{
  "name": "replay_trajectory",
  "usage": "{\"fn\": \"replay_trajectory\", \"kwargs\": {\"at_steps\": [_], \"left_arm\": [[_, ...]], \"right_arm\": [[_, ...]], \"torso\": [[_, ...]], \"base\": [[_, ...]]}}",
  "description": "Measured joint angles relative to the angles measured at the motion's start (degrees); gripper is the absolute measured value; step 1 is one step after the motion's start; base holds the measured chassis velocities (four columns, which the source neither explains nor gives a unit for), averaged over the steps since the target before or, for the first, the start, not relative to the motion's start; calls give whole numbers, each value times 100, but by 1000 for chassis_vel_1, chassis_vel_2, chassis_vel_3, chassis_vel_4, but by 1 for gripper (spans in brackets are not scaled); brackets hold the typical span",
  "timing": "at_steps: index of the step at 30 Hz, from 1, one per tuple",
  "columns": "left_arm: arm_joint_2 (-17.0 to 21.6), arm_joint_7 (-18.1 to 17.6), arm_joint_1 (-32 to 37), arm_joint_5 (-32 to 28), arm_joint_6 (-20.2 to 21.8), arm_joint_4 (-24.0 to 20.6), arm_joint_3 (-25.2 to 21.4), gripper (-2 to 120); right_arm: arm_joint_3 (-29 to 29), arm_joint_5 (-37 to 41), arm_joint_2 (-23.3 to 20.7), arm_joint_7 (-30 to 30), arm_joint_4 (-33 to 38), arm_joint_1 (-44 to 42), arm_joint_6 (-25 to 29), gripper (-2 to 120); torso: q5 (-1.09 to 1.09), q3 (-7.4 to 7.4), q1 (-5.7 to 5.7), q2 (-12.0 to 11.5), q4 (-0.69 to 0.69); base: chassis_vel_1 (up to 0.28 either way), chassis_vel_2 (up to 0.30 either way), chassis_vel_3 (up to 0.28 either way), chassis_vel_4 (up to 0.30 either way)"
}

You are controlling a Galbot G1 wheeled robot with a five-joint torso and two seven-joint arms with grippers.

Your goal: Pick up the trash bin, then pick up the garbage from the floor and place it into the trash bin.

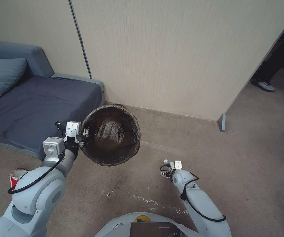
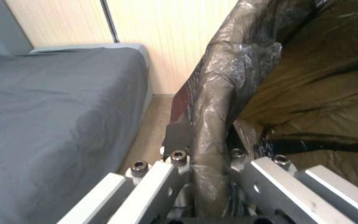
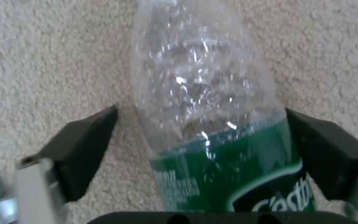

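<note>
At the far left of the head view a grey sofa (image 1: 33, 108) with a blue-grey cushion (image 1: 2, 77) stood against the pale panelled wall (image 1: 181, 56). Below it, on the beige carpet (image 1: 247, 158), a red and white item (image 1: 17, 175) lay beside the left arm; what it was could not be told.

The left gripper (image 1: 83, 136) was raised beside the sofa's front edge, pinching the rim of the trash bin (image 1: 112, 135). In the left wrist view its fingers (image 2: 179, 140) sat one on either side of the rim, pressed onto the dark brown bag (image 2: 220, 93) folded over it. The bin hung off the floor, tilted so that its open mouth faced the head camera, and only crumpled liner showed inside.

Further right and lower, the right gripper (image 1: 165, 173) pointed down at the carpet, well apart from the bin. The right wrist view showed its black fingers (image 3: 79, 152) spread, one on each side of a clear plastic bottle (image 3: 204, 93) lying on the carpet. One pad sat close against the bottle's green label (image 3: 237, 174); the other stood off with carpet visible between. The label carried white lettering, cut off at the edge, that seemed to begin "C'est"; smaller print beside it was too blurred to read.
</note>
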Motion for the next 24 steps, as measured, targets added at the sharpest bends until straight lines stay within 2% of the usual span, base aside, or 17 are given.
{"fn": "replay_trajectory", "kwargs": {"at_steps": [12,16,24], "left_arm": [[4,3,-59,1,0,0,12,0],[11,2,-85,-2,0,0,23,0],[47,-1,-106,-15,0,0,-3,0]], "right_arm": [[64,-62,-27,-91,144,-179,12,61],[63,-58,-33,-92,186,-212,9,48],[86,-59,-52,-47,291,-295,4,35]], "torso": [[4,0,0,0,2],[7,0,0,0,4],[4,1,0,-1,1]], "base": [[0,0,0,0],[0,0,0,0],[0,0,0,0]]}}
